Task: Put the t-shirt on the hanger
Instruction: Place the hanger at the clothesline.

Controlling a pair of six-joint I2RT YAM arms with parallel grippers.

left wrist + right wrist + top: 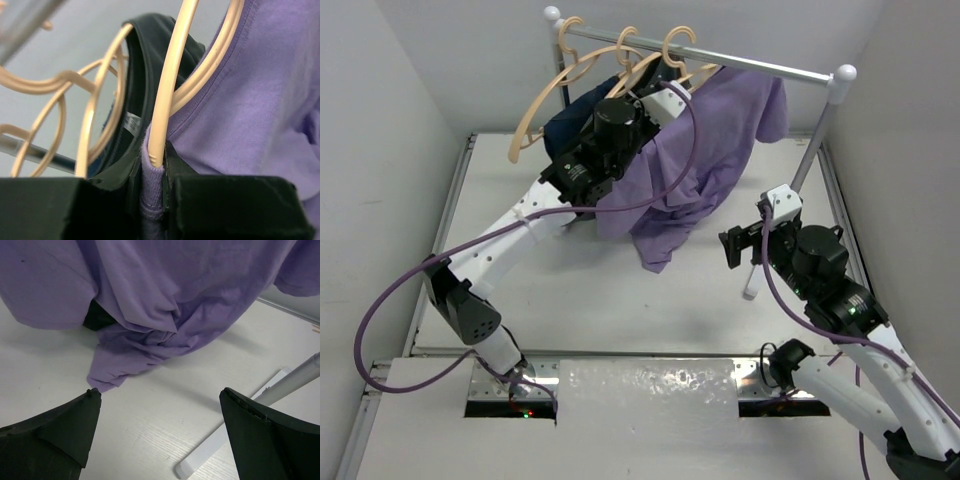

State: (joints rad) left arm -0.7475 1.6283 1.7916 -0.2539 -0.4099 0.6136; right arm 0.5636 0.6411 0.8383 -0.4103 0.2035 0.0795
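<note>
the t-shirt (720, 140) drapes from the rail (770, 68), its lower edge reaching the tabletop (620, 300). the left fingers (240, 205) pinch its collar at the hanger (167, 90) tip, probably to feed the neck over it; the right fingers (55, 430) gape empty nearby.

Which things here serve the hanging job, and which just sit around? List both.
Job: lavender t-shirt, wooden hanger at its collar, left gripper pinching that collar.
Around: spare wooden hangers, navy garment, clothes rail.

Lab test cell; white walls (380, 150); bench-mounted garment rail (720, 58).
</note>
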